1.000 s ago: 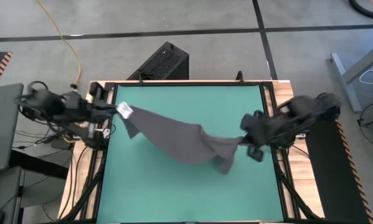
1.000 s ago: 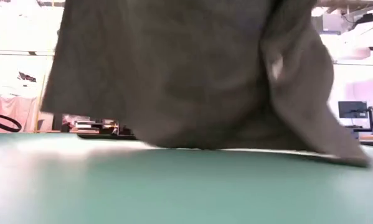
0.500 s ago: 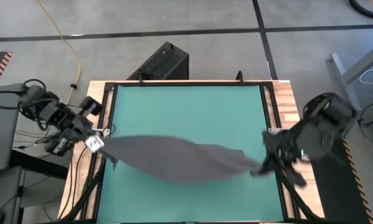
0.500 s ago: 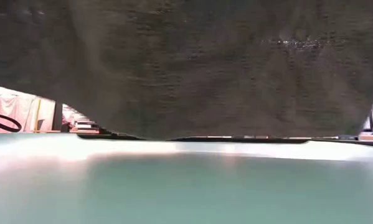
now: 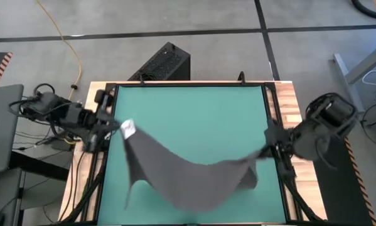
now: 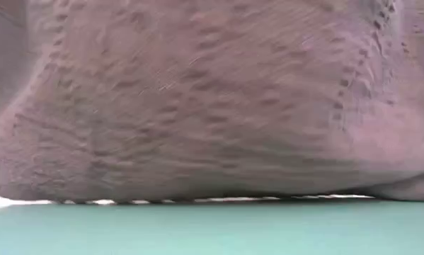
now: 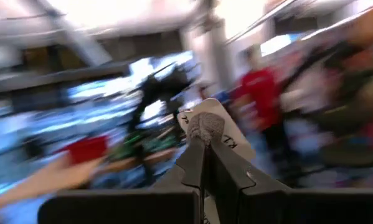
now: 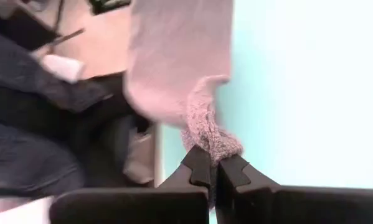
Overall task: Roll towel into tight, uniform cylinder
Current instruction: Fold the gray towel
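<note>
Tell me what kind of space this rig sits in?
Probably a robotics lab or workshop: a green-topped table in a wooden frame on bare concrete floor, a yellow cable trailing across it, a black equipment box behind.

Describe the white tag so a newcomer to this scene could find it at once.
Look at the green table, where a dark grey towel hangs between two grippers. Follow it to the left gripper. The white tag there is its only pale patch.

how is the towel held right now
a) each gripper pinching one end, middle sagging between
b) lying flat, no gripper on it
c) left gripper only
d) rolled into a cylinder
a: the left gripper and right gripper are each shut on an end of the towel, and its middle sags between them over the table.
</note>
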